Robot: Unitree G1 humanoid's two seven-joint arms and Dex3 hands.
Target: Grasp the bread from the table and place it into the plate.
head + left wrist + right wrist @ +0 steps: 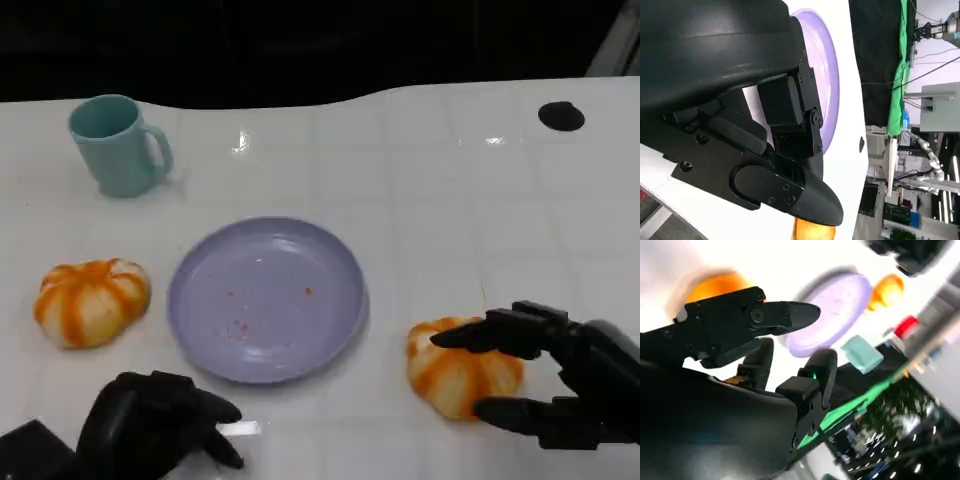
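One orange-and-white bread (455, 375) lies on the white table right of the lilac plate (268, 297). My right hand (545, 380) reaches toward it from the right, fingers (500, 330) over its top and thumb at its near side, spread and not closed. In the blurred right wrist view this bread (715, 285) shows past the black fingers (785, 315), with the plate (835, 310) beyond. A second bread (92, 300) sits left of the plate. My left hand (160, 420) rests curled at the near left, holding nothing. The left wrist view shows the plate (827, 90).
A teal mug (118, 145) stands at the far left, also seen in the right wrist view as the mug (860, 355). A small black disc (561, 116) lies at the far right. The table's far edge runs along the dark background.
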